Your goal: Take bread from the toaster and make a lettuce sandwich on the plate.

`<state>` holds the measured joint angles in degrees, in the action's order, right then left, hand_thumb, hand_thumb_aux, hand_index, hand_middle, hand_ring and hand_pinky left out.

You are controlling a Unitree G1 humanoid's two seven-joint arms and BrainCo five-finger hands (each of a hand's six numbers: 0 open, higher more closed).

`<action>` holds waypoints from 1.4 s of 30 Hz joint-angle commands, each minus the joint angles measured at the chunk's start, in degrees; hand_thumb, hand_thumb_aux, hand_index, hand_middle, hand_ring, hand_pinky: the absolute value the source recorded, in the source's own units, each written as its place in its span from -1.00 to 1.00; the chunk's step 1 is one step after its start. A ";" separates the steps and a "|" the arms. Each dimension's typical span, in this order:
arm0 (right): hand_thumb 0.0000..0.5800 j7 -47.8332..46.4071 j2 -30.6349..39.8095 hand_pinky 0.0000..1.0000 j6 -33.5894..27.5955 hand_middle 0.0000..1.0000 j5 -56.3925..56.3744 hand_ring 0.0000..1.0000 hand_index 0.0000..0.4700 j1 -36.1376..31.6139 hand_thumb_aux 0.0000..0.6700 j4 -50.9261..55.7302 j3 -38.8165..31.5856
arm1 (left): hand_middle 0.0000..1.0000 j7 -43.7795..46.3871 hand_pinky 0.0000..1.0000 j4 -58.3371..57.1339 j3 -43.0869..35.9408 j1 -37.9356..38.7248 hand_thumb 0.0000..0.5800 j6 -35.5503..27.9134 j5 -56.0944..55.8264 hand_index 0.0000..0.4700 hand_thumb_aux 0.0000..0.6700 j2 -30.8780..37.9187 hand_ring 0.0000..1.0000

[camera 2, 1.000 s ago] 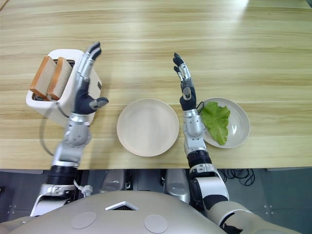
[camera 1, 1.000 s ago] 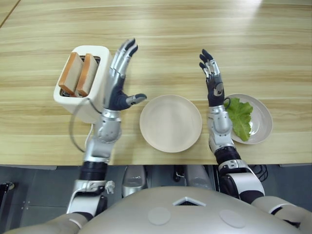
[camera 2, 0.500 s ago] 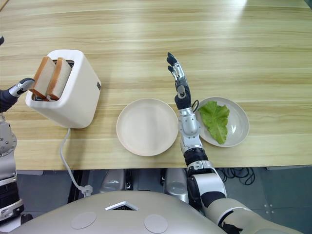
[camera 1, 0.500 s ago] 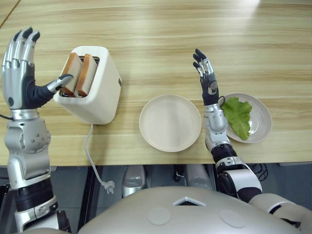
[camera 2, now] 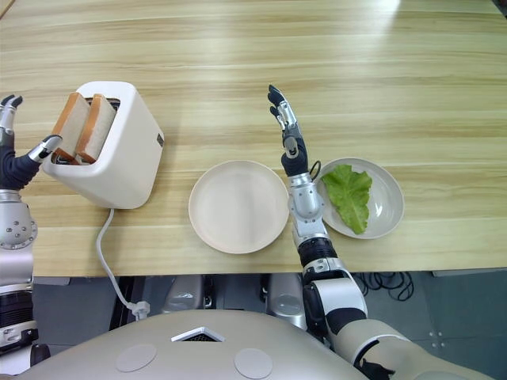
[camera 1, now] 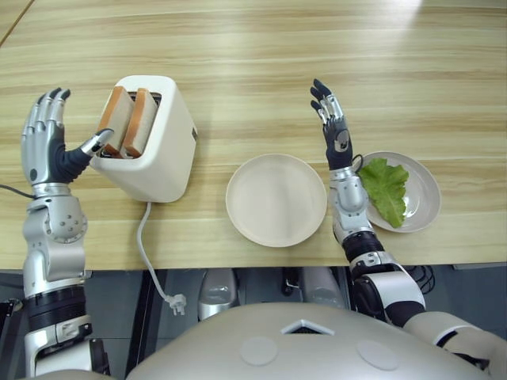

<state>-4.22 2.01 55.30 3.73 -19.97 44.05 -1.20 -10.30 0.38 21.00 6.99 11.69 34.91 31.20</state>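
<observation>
Bread [camera 1: 127, 120] stands in the toaster [camera 1: 162, 158], slices proud of the slots, an easy pinch I'd say. I have the left hand [camera 1: 49, 146] open beside it, thumb by the outer slice; the right hand [camera 1: 333, 134] waits open between plate [camera 1: 276, 199] and lettuce [camera 1: 386, 188].

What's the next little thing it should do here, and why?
Probably bring the left hand over the left bread slice and close on it: both slices stand up from the toaster, and that open hand sits just beside them, holding nothing.
</observation>
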 commanded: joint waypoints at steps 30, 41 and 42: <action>-1.00 1.27 0.79 -1.00 1.79 -1.00 2.36 -1.00 -1.00 -0.57 -1.00 1.12 -0.30 | -1.00 -1.27 -1.00 -1.96 -7.01 -0.14 1.00 -0.61 -3.16 0.96 1.00 -0.62 -1.00; -1.00 2.35 1.13 -1.00 2.11 -1.00 3.61 -1.00 -1.00 -0.65 -1.00 1.55 -0.46 | 1.00 -3.53 1.00 9.43 -3.95 -2.01 1.00 -1.08 -2.55 0.96 1.00 -0.12 1.00; -1.00 2.50 1.16 -1.00 2.17 -1.00 3.70 -1.00 -1.00 -0.67 -1.00 1.63 -0.46 | 1.00 -3.60 1.00 10.39 -3.50 -2.64 1.00 -1.23 -2.80 0.96 1.00 -0.14 1.00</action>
<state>-2.17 3.09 57.30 6.57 -20.15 44.54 -1.35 -13.48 7.77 16.74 5.52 10.25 32.12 30.77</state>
